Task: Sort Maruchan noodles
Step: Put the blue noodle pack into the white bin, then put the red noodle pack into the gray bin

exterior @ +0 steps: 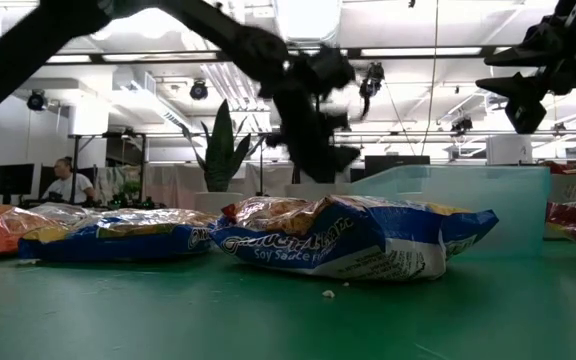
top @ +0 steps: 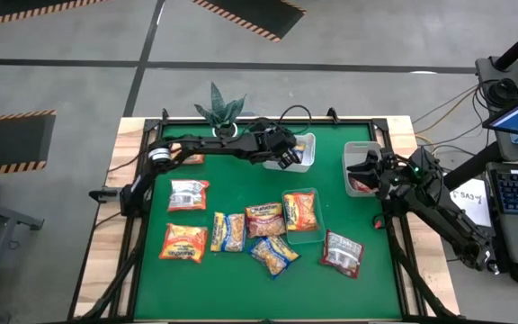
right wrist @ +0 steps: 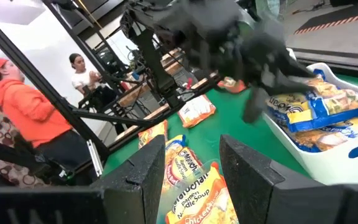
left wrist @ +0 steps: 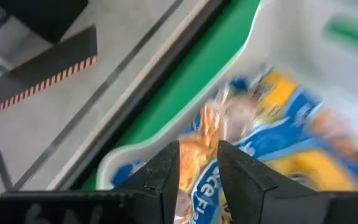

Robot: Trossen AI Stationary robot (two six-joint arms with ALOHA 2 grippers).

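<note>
1. Green matting covers your table (top: 151, 270), boxed in by a dark raised rail, with grey workshop floor around it and a potted plant (top: 218, 110) at the far edge.
2. On the left lie your first Maruchan noodles: an orange flat plastic packet (top: 183, 242) near the front and a red-and-white one (top: 188, 194) behind it, both well clear of the rail.
3. In the middle, a yellow-and-blue packet (top: 228, 231), an orange one (top: 264, 220) and another blue one (top: 273, 255) overlap; one orange packet (top: 301, 211) lies in a clear shallow tray (top: 318, 236).
4. Your left gripper (top: 288, 157) hangs over the white tub (top: 309, 141), where blue-and-yellow packets already lie; its fingers (left wrist: 166, 171) stand slightly apart with nothing between them.
5. To the right, a dark red-and-silver packet (top: 342, 253) lies alone, with open mat around it.
6. Your right gripper (top: 372, 167) sits at the grey bin (top: 352, 149); its fingers (right wrist: 247, 168) are apart and hold nothing.
7. Judge the packets light, crinkly and slippery, with a brittle block inside. Pinch across a short edge or a loose corner, gently.
8. Mind the tub walls and the rail; the front strip of mat offers the freest room.
</note>
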